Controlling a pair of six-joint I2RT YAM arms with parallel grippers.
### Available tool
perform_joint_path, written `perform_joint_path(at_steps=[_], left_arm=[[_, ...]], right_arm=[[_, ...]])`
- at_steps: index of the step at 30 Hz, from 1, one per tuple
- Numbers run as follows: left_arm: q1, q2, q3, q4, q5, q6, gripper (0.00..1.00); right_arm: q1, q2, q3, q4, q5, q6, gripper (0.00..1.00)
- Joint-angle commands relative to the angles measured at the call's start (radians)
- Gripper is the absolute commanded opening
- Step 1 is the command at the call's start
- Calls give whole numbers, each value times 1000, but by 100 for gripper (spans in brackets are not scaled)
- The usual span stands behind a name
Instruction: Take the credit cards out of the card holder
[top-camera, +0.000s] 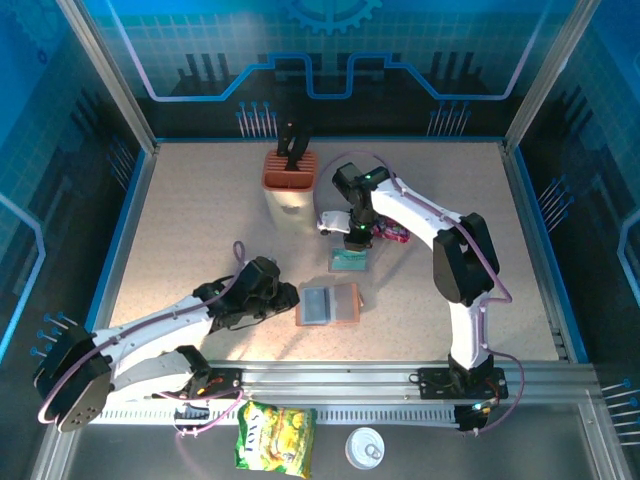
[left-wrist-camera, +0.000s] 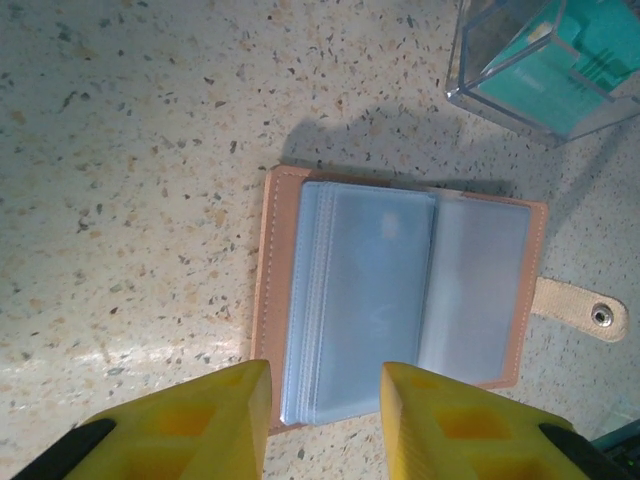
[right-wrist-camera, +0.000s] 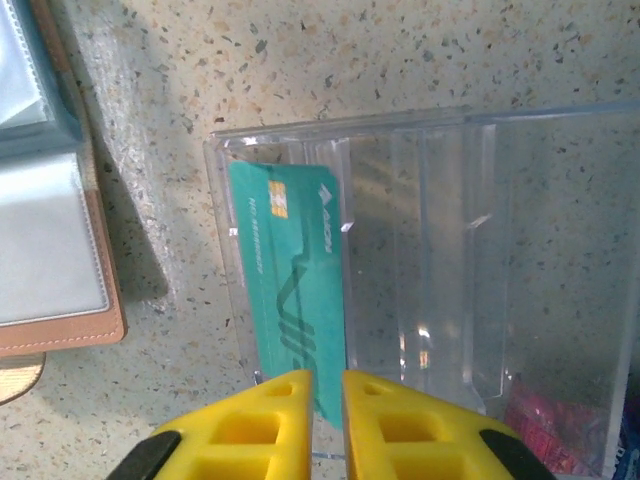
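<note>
Card holder (left-wrist-camera: 400, 300): flat brown leather wallet with grey-blue pockets, open on the speckled table (left-wrist-camera: 120, 150).
Card: 1 teal plastic card (right-wrist-camera: 295, 290) in the clear plastic tray (right-wrist-camera: 420, 125), just beyond the card holder.
Left gripper (left-wrist-camera: 325, 375): open, over the card holder's near edge.
Right gripper (right-wrist-camera: 328, 385): fingers a thin slit apart at the card's end; cannot tell if pinching.
</note>
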Motion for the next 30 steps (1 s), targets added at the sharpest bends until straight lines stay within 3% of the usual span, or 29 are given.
perform_joint_path(at_steps=[1,6,10,16,23,30], left_arm=[[7,30,-25,59,24,-21,34],[8,78,-32,112,48,-29,28],[8,103,-22,95,34,-26,24],[7,123,-20,85,27,-18,20],[8,166,-10,103,56,7,5],[9,200,1,102,65,26,4]], right_arm=[[2,-71,-33,2,12,31,18],[23,-163,-85,30,1,108,20],[42,-237,-145,95,-30,257,21],[93,-353,-299,246,-57,551,22],[128,-469,-501,447,-149,988,17],[147,-557,-734,711,-285,1287,13]])
